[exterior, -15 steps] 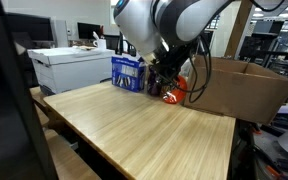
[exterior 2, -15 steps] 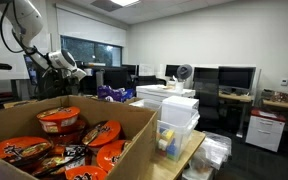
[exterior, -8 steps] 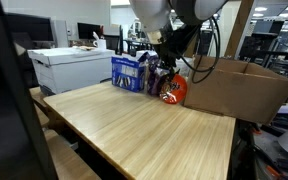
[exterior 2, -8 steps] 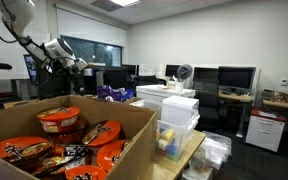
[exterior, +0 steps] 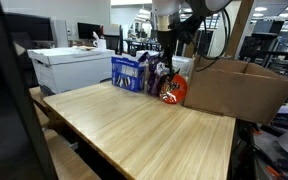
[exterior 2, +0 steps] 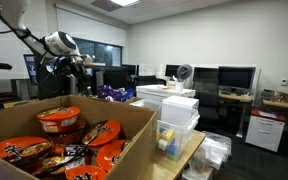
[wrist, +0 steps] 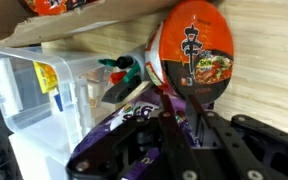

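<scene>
Tool point(wrist: 171, 106) shut and empty near glossy purple packet point(wrist: 122, 137) beside round bowl point(wrist: 192, 55)

Arm point(exterior: 174, 18) enters at upper ctr of frame, pointing down. Gripper point(exterior: 166, 60) sits above table's far edge, jaws closed and empty near purple packet point(exterior: 164, 74), which stands on table below the tips. Red-orange noodle bowl point(exterior: 176, 93) stands on edge just below/beside packet, touching tabletop. Blue-white carton point(exterior: 128, 72) is adjacent, frame-left of packet. Open cardboard box point(exterior: 239, 88) is at mid-right, near bowl. Light-wood table point(exterior: 144, 135) fills ctr and lower frame. White cabinet point(exterior: 69, 66) is at mid-left, behind table.
</scene>
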### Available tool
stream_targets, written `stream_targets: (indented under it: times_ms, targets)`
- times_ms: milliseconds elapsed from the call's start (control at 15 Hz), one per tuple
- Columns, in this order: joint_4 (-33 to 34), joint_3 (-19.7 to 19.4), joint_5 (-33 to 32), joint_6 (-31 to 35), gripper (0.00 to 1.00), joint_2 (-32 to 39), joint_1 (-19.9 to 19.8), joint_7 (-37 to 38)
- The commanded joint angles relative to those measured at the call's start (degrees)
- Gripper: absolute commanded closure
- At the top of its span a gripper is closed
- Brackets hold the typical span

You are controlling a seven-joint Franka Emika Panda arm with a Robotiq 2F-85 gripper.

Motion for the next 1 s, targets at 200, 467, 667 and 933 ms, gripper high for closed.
stream_targets:
  times_ms: [200,467,667,933]
  targets:
    - [-3.32,-0.06,11.31,6.45,0.98,-3.2,-4.02,-16.63]
    - [-3.03,-0.24,14.5,4.47,0.97,-3.44,-4.83,-24.08]
    - [-2.77,-0.52,15.73,2.8,0.98,-3.32,-5.27,-26.43]
    - [-4.01,-1.22,14.84,4.4,0.98,-3.94,-5.9,-26.56]
